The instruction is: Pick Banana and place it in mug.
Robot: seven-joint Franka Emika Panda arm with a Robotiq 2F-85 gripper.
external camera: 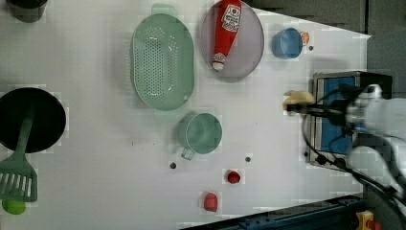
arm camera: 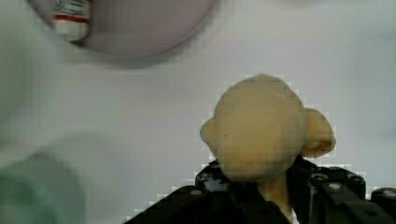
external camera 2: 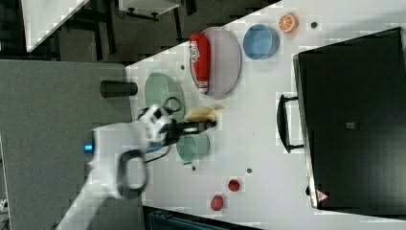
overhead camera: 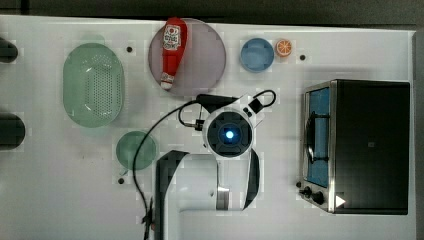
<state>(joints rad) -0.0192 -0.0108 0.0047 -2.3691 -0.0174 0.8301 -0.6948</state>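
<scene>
Banana point(arm camera: 261, 128), pale yellow, sits clamped between the dark fingers of the gripper point(arm camera: 261, 186), which are closed narrowly on its lower part; in the wrist view the fruit's rounded end bulges up above the jaws with one peel strip curling off to the side. In the left view the banana point(external camera: 298, 98) is at the arm's tip, lifted off the white table point(external camera: 95, 182), just beside the toaster oven point(external camera: 335, 110).

The mug point(external camera: 201, 133), muted green and round, stands open-mouthed on the table toward the left view's left of the held banana, well apart from it, with nothing between them but bare tabletop. In the right view the banana point(external camera 2: 203, 114) hangs just above the mug point(external camera 2: 192, 146) in the picture, its long axis running roughly level along the right view's width. How it lines up with the mug's mouth I cannot tell.

My reading is that the pick is done and the carry to the mug comes next. The path looks open. Near the mug stands the perforated green basket point(external camera: 163, 60), close to its rim, and beyond that a plate point(external camera: 249, 52) holding a ketchup bottle point(external camera: 226, 31). Two small red objects point(external camera: 233, 177) lie nearer the table's edge, out of the way.
</scene>
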